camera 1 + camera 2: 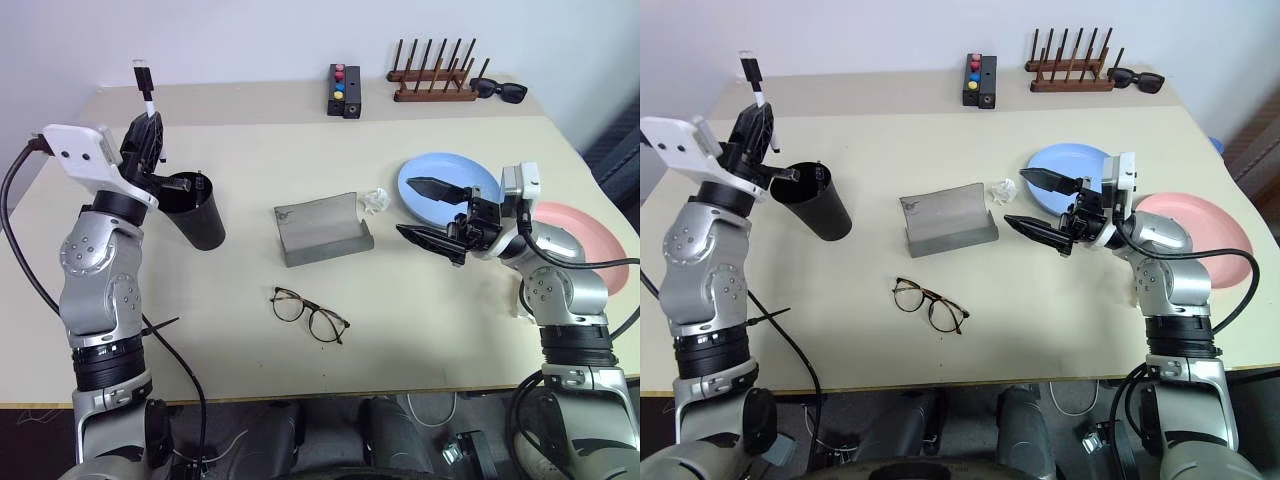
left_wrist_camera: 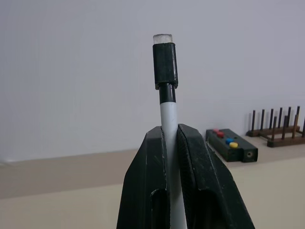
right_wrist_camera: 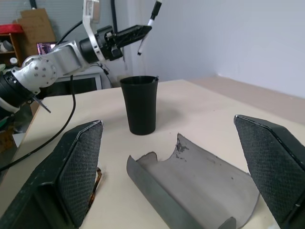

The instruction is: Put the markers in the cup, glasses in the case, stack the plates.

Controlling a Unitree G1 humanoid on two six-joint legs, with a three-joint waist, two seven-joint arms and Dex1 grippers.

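- Left gripper (image 1: 147,122) clamps the white marker (image 1: 146,88) mid-barrel, held over the cup (image 1: 196,209) near the tabletop's left edge.
- Marker likely light, stiff, slick; mid-barrel hold suits.
- Right gripper (image 1: 436,212) gapes wide, empty.

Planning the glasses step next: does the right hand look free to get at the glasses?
Probably yes: the right hand is open and empty, and the glasses lie uncovered on the table, apart from the case.
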